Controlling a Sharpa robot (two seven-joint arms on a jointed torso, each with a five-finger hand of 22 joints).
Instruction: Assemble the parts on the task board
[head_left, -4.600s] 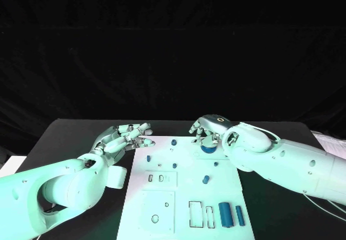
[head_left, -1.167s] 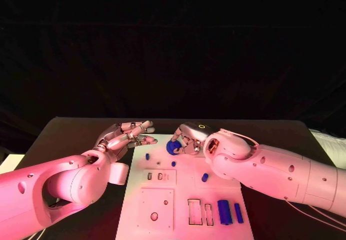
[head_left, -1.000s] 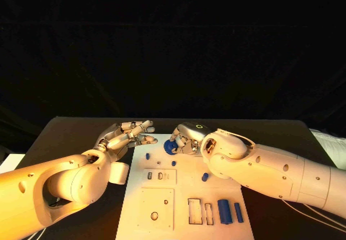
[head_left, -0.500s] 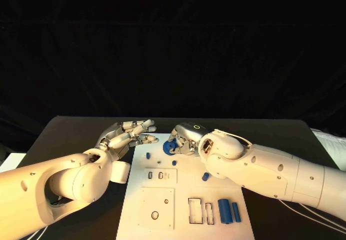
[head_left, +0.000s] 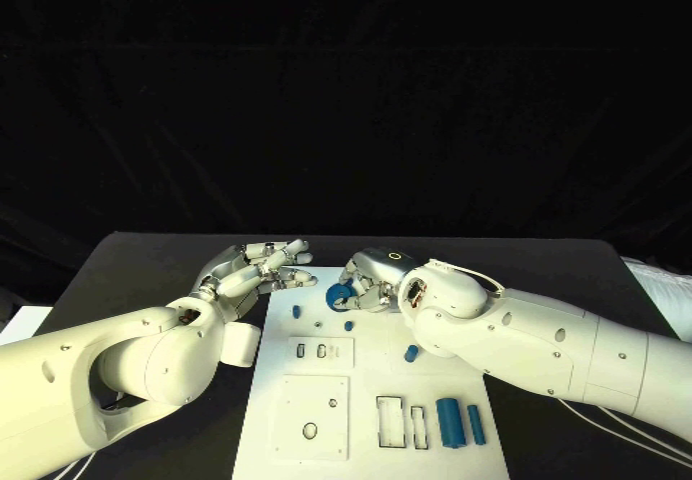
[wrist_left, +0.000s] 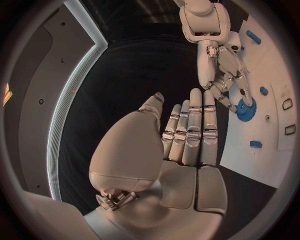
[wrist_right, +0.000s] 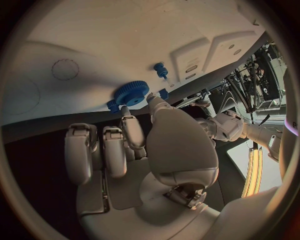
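Nearest the camera, at the lower middle of the head frame, the white task board (head_left: 339, 400) on the black surface (head_left: 130, 275) carries two blue cylinders (head_left: 450, 421) side by side, with three small blue pegs (head_left: 411, 352) further up it. Beyond them, at the board's far end near the frame's centre, the right robot hand (head_left: 368, 290) pinches one blue gear (head_left: 340, 296) in its fingertips; to seat it well, I judge it should be kept level, centred over its post and lowered gently. The left robot hand (head_left: 257, 272), just left of the board's far corner, is spread and holds nothing
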